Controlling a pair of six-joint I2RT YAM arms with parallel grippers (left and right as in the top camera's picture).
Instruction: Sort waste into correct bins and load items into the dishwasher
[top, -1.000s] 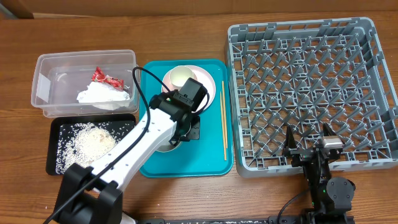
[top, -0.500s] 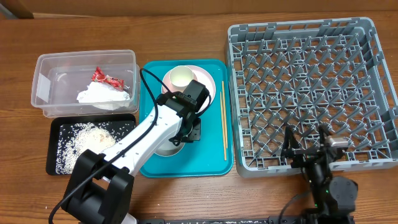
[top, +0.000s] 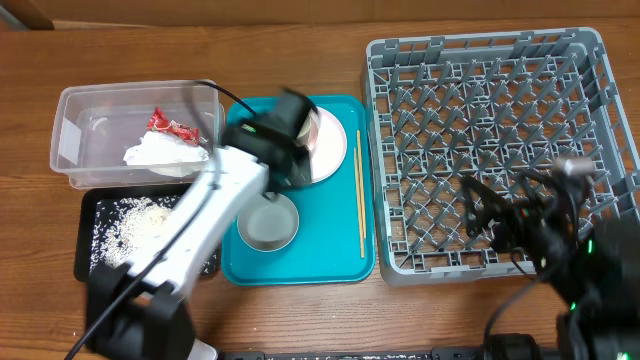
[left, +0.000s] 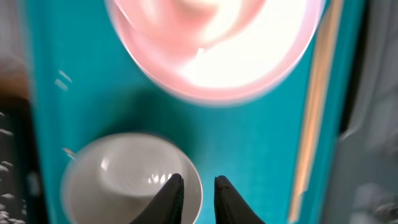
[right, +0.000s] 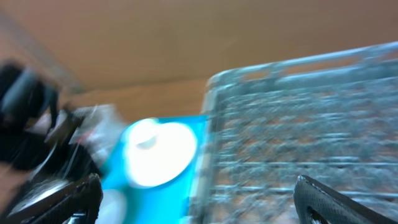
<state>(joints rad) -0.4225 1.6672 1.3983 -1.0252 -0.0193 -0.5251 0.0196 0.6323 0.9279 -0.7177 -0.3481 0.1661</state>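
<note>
The wooden worktop (top: 300, 40) carries a clear tub (top: 135, 88) and, just beside it, a black tray (top: 88, 268). A teal tray (top: 340, 250) lies in the middle, a grey dish rack (top: 480, 42) at the right.

The table (top: 300, 50) is brown wood with visible grain and a dull sheen. At its right edge, the dish rack (top: 490, 140) is matt grey plastic lattice. Near the left edge, the tub (top: 66, 140) is clear, smooth plastic. Inside it, the napkin (top: 155, 152) is crumpled white paper and the wrapper (top: 168, 124) is shiny red film. The black tray (top: 88, 205) looks matt, with grainy white rice (top: 135, 225) on it. The teal tray (top: 340, 255) is smooth plastic. The pink plate (left: 214, 50) and grey-green bowl (left: 124, 180) shine glossy and smooth — the chopsticks (top: 360, 195) are pale bare wood.
</note>
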